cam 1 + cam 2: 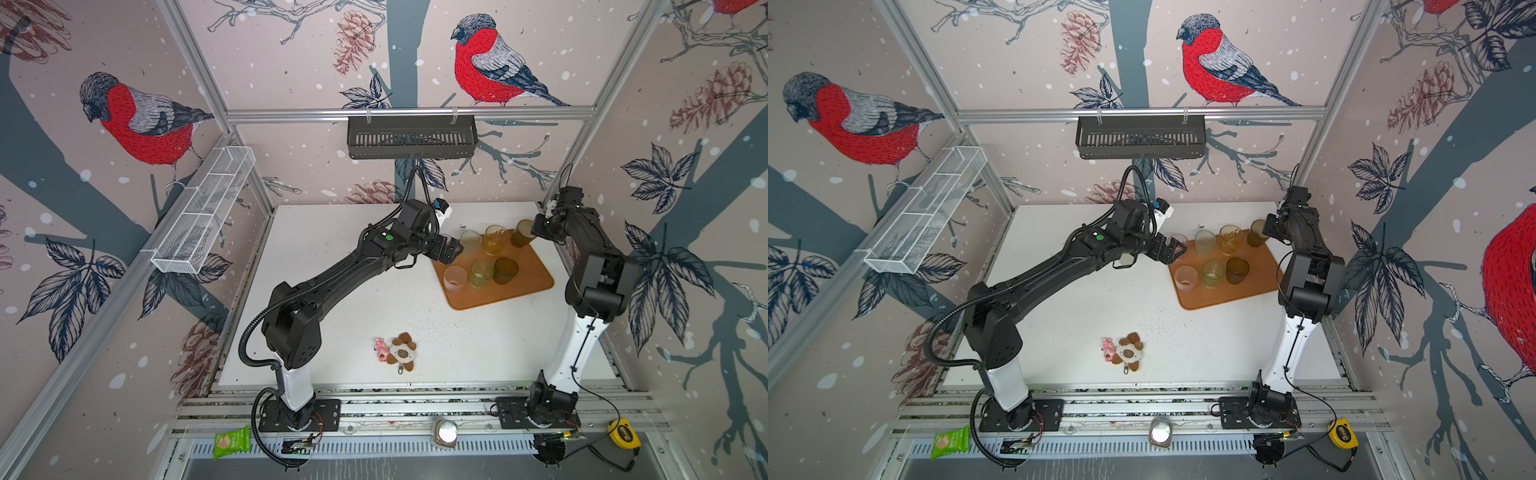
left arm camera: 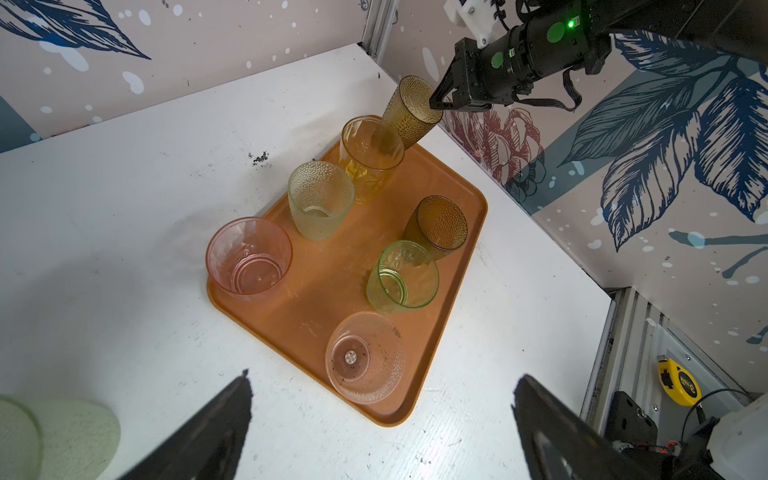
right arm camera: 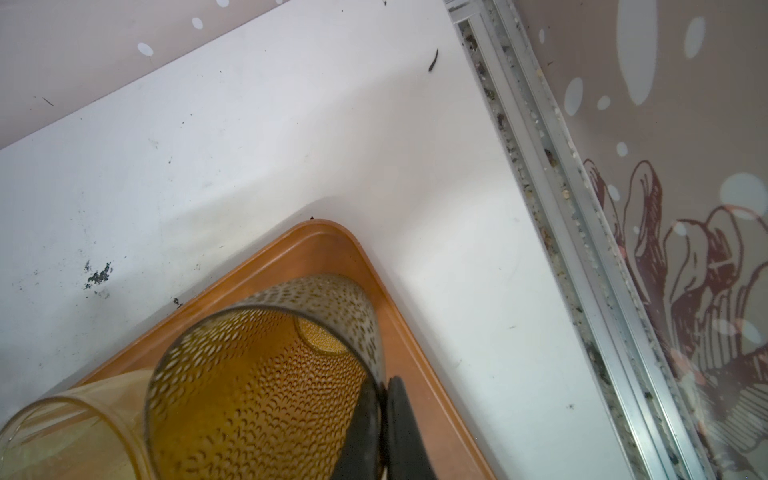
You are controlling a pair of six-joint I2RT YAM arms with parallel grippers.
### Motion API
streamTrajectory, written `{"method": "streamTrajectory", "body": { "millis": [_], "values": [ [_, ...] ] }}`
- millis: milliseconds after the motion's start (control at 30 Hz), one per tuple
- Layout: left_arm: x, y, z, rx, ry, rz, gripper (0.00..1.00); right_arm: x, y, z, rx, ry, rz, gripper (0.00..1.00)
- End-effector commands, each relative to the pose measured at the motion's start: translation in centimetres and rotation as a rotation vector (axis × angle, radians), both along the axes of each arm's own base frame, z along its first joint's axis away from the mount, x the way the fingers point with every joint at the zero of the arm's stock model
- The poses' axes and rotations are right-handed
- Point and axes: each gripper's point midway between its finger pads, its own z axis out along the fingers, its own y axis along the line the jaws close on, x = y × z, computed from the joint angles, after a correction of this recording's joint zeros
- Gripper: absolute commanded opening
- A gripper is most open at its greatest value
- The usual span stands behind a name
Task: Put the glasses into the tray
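Note:
The orange-brown tray (image 1: 528, 286) lies at the back right of the white table. Several glasses stand on it, among them a pink one (image 2: 249, 257), a pale green one (image 2: 320, 199), an amber one (image 2: 370, 149), a dark brown one (image 2: 440, 222) and a clear one (image 2: 365, 357). My right gripper (image 3: 382, 415) is shut on the rim of a tall amber-brown tumbler (image 3: 266, 395), which hangs tilted over the tray's far corner (image 3: 324, 245). My left gripper (image 1: 1177, 249) stands open and empty above the tray's left edge. A frosted cream glass (image 1: 1125, 261) sits on the table under the left wrist.
A plush keychain toy (image 1: 397, 351) lies near the table's front. A black slotted basket (image 1: 411, 137) hangs on the back wall and a white mesh basket (image 1: 203, 208) on the left wall. The right wall and its rail (image 3: 561, 208) run close to the tray.

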Motion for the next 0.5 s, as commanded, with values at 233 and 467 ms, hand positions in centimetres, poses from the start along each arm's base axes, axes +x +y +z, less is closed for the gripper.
{"method": "streamTrajectory", "body": {
  "millis": [233,467],
  "values": [
    [-0.04,0.25,0.64,-0.004,-0.027,0.009,0.98,0.24,0.51,-0.32,-0.023,0.014,0.016,0.02],
    [-0.13,0.39,0.62,-0.004,-0.027,0.012,0.98,0.19,0.39,-0.28,-0.029,0.018,0.012,0.02]
  ]
}}
